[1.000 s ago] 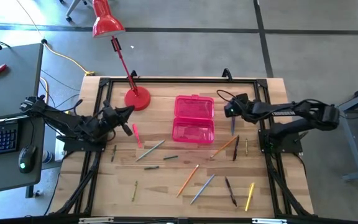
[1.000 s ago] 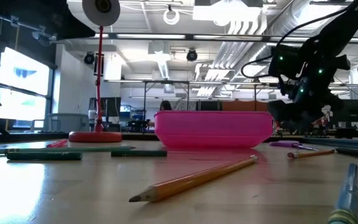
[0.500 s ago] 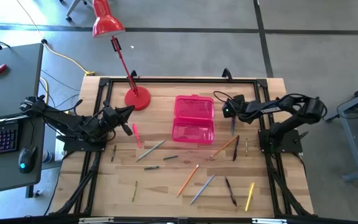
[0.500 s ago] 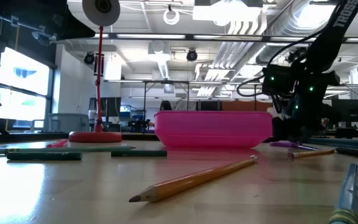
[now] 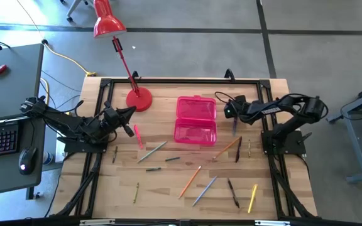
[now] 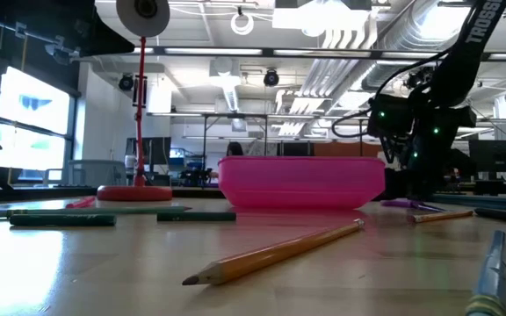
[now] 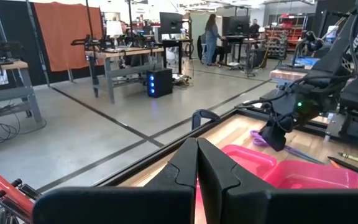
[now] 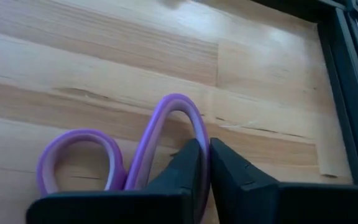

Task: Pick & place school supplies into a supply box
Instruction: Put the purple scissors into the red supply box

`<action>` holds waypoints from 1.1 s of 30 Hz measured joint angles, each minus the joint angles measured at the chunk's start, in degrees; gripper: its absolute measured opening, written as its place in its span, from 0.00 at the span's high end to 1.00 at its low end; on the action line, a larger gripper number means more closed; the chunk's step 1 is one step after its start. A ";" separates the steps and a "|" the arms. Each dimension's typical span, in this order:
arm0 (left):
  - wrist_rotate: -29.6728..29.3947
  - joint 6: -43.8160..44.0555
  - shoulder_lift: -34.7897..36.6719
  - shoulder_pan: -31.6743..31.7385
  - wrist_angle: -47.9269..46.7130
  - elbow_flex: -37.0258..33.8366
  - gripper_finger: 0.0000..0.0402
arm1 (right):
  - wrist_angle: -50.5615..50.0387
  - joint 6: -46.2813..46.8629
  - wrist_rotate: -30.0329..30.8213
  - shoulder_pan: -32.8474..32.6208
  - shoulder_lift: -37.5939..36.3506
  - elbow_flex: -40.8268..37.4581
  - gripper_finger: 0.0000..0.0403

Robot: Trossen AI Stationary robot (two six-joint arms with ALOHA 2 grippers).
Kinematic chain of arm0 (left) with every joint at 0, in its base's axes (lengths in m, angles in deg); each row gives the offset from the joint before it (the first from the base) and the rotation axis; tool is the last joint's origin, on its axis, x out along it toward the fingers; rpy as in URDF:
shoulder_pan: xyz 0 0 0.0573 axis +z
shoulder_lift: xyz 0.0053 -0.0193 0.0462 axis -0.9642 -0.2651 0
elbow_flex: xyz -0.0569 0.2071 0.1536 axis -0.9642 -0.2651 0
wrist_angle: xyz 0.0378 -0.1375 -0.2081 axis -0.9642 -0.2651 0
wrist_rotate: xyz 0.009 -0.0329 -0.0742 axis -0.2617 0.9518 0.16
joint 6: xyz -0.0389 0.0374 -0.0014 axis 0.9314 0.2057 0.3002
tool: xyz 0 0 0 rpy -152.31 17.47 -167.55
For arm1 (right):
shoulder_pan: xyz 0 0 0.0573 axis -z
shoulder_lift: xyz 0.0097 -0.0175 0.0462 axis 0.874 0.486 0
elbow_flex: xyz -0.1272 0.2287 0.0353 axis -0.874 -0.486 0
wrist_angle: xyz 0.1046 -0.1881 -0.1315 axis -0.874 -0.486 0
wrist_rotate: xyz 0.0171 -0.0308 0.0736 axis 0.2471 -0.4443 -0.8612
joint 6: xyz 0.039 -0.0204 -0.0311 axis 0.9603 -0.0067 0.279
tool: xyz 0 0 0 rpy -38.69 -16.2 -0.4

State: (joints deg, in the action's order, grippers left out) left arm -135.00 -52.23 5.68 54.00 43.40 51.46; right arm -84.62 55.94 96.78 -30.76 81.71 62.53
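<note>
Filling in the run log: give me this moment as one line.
right gripper: shut on scissors, on table beside pink case | left gripper: shut, empty, waiting left of case | case: open

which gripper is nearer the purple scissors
Right. The right gripper is shut on the purple scissors; the left gripper is across the table, beyond the pink box.

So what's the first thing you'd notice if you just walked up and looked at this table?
Probably the bright pink supply box, open in the middle of the wooden table, and the red desk lamp standing to its left. Next, the pencils and pens scattered in front of the box. Then the right gripper, down by the box's right side, pinching one handle of the purple scissors.
</note>
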 joint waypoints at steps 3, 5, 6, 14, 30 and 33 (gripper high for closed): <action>0.01 0.00 0.00 0.00 -0.01 0.00 0.90 | -1.57 0.04 0.80 -1.48 -2.16 -0.04 0.99; 0.01 -0.01 0.00 0.01 -0.01 0.00 0.90 | -3.75 0.48 0.16 -2.69 -5.16 -0.24 0.98; 0.01 -0.02 0.00 0.00 -0.01 0.00 0.90 | -4.81 0.43 0.07 -3.36 -7.07 -0.44 0.98; 0.53 -0.02 0.02 -0.02 -0.01 0.04 0.90 | -9.89 -11.30 2.36 -8.84 -23.89 3.05 0.99; 0.56 0.04 0.00 -0.02 0.01 0.04 0.90 | 14.70 -41.18 -1.52 -22.11 -20.46 17.08 1.00; 0.50 0.04 0.00 -0.02 0.01 0.04 0.90 | 14.69 -41.35 -3.86 -23.20 -12.79 21.11 1.00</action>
State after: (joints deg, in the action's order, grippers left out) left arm -134.50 -52.18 5.68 53.98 43.41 51.50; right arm -69.93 14.58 92.92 -53.96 68.92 83.64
